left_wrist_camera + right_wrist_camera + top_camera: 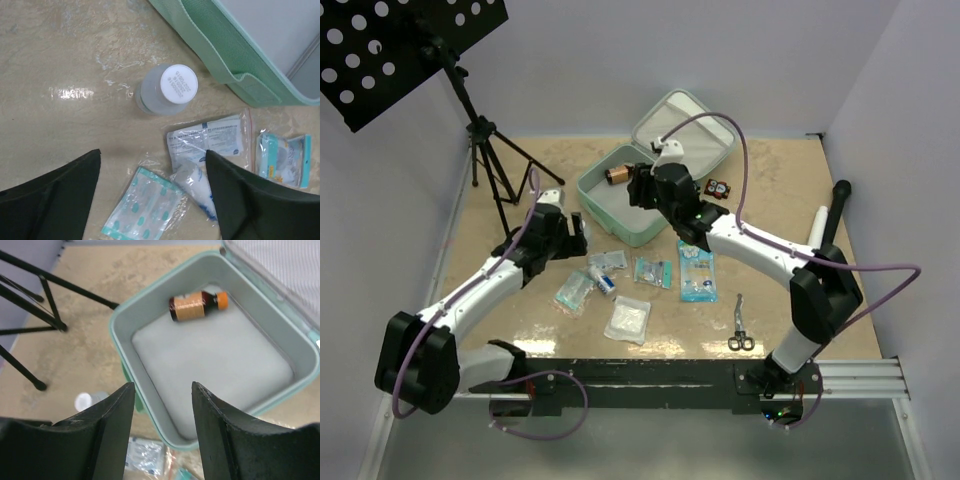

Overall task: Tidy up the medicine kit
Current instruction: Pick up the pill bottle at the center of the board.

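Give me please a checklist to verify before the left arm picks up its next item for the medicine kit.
1. The mint-green zip medicine kit lies open, lid back: ok.
2. Room in its tray: only the brown bottle with orange cap lies there, near one wall: ok.
3. The left end effector is open and empty: ok.
4. A single item below it: the clear plastic packets overlap there: not ok.
5. The right end effector is open and empty, but hovers over the tray and may block the way: not ok.
6. The small clear bottle with white cap, upright or lying: upright.
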Controlling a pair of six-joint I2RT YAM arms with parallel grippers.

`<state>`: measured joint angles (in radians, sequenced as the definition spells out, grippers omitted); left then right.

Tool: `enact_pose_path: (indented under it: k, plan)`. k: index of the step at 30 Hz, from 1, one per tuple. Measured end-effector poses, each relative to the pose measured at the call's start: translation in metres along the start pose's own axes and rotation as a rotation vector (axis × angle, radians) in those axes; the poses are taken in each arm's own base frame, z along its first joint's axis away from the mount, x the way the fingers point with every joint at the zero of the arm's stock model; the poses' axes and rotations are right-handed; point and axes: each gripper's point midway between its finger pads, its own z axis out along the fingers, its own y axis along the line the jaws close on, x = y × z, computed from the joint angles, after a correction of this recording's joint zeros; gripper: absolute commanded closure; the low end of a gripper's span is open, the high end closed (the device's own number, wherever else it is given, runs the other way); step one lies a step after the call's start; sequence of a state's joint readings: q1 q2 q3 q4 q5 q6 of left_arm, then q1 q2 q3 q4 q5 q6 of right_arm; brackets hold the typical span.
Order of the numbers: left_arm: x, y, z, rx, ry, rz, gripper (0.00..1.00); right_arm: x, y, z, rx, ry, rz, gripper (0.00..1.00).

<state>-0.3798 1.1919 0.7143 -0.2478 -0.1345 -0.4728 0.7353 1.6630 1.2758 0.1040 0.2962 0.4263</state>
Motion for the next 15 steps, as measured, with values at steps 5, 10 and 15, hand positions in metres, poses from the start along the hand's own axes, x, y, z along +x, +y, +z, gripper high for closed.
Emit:
enact_pose_path:
  k: [5,10,15]
  plan:
    - [-0.010,-0.005,0.008,-0.005,-0.004,0.012,0.00,0.030,-0.019,-0.016,0.028,0.061,-0.013,0.47]
    - [-0.033,-0.016,0.015,0.001,-0.047,0.028,0.13,0.031,-0.020,-0.037,0.009,0.049,-0.003,0.48]
    - [-0.032,-0.026,0.029,-0.006,-0.024,0.083,0.30,0.035,-0.023,-0.047,0.001,0.046,0.009,0.48]
